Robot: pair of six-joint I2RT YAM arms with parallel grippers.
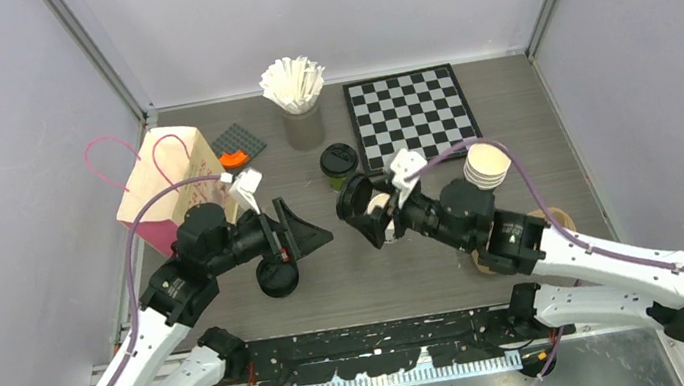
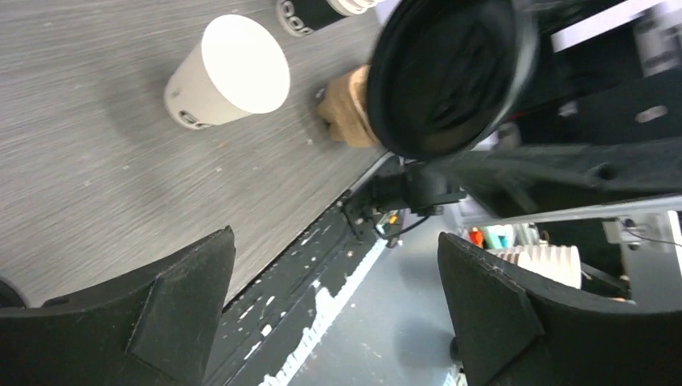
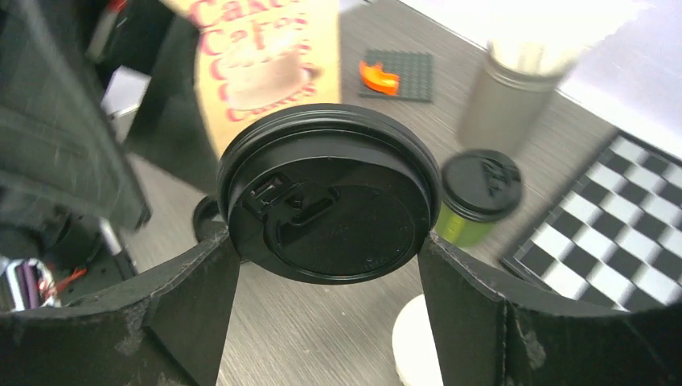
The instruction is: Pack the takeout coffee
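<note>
One takeout coffee point(image 1: 339, 165), a green cup with a black lid, stands to the left of the checkerboard and shows past my right fingers point(image 3: 478, 197). My right gripper point(image 1: 368, 212) point(image 3: 327, 241) is shut on a loose black lid point(image 3: 330, 201), gripping it by its rim above the table. Below it is the white mouth of an open cup point(image 3: 418, 346). My left gripper point(image 1: 295, 232) point(image 2: 335, 236) faces it, open and empty, looking across at that lid point(image 2: 446, 76). Another black lid point(image 1: 278, 279) lies on the table under my left wrist.
The cream paper bag point(image 1: 170, 182) with pink handles stands at the left. Behind are a straw holder point(image 1: 297, 98), a grey stud plate point(image 1: 238, 143) with an orange piece, and a checkerboard point(image 1: 413, 117). Stacked white cups point(image 1: 488, 164) and a brown carrier point(image 1: 557, 216) sit right.
</note>
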